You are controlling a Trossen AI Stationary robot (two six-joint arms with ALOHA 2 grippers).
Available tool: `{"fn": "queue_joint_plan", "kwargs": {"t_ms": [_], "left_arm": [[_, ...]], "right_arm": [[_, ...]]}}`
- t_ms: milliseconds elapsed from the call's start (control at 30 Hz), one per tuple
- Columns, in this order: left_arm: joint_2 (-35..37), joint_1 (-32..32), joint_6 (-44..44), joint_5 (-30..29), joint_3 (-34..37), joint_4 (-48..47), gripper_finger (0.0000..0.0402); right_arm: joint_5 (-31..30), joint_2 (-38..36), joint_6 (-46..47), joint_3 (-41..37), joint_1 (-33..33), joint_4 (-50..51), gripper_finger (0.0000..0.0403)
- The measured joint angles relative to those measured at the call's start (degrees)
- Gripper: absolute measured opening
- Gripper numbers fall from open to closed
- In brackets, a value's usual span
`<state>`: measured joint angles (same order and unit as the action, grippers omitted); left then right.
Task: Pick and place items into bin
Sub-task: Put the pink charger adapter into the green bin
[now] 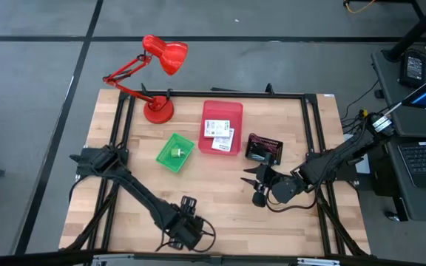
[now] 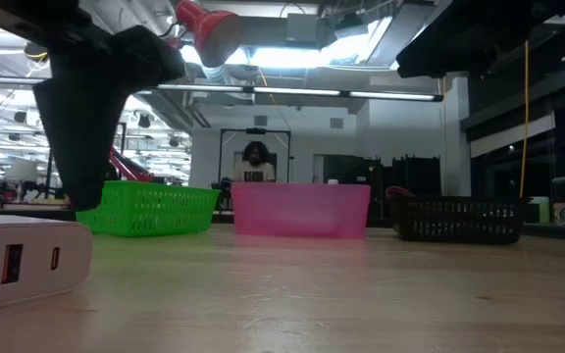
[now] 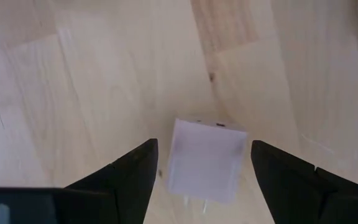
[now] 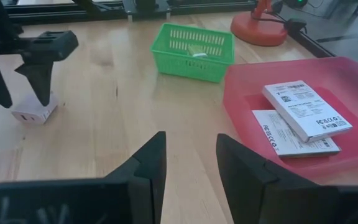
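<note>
Left gripper [image 3: 201, 171]: down at the near edge of the table [image 1: 220, 214], fingers spread wide and released, straddling a white charger block [image 3: 204, 160] that lies flat on the wood between them, touching neither finger. The same block shows in the right wrist view [image 4: 33, 111], beneath the left arm's dark fingers, and at the near left of the low view [image 2: 23, 260], with two ports on its face.

Right gripper [image 4: 188, 165]: well up over the table's right side, fingers parted and holding nothing, bare wood between them, pointing toward the bins.

Pink bin [image 1: 221, 127]: middle of the table, far side. Two white printed packets [image 4: 300, 115] lie inside, one overlapping the other.

Green basket [image 1: 175, 153]: just left of the pink bin, turned at an angle. A small green-white piece [image 1: 175, 153] lies in it.

Black basket [image 1: 263, 149]: just right of the pink bin, near the right gripper. Contents dark, cannot be made out.

Red desk lamp [image 1: 159, 63]: far left corner of the table, round base on the wood, shade leaning out past the edge.

Person [image 2: 254, 162]: in the room beyond the table, seen above the left part of the pink bin in the low view.
</note>
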<state>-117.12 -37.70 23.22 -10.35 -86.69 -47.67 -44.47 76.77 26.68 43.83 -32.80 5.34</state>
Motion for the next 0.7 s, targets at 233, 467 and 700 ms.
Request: {"fn": "queue_joint_plan", "kwargs": {"t_ms": [233,467,700], "left_arm": [[0.0,0.9,0.2,2.9,2.8,2.6,0.0253],[0.0,1.8,-1.7,4.0,3.9,4.3,0.0252],[0.0,1.9,-5.0,4.7,3.9,4.0,0.0189]], "right_arm": [[0.1,0.0,0.0,0.0,0.0,0.0,0.0120],[0.1,0.0,-0.1,0.0,0.0,0.0,0.0120],[0.1,0.0,-0.2,0.0,0.0,0.1,0.0120]]}}
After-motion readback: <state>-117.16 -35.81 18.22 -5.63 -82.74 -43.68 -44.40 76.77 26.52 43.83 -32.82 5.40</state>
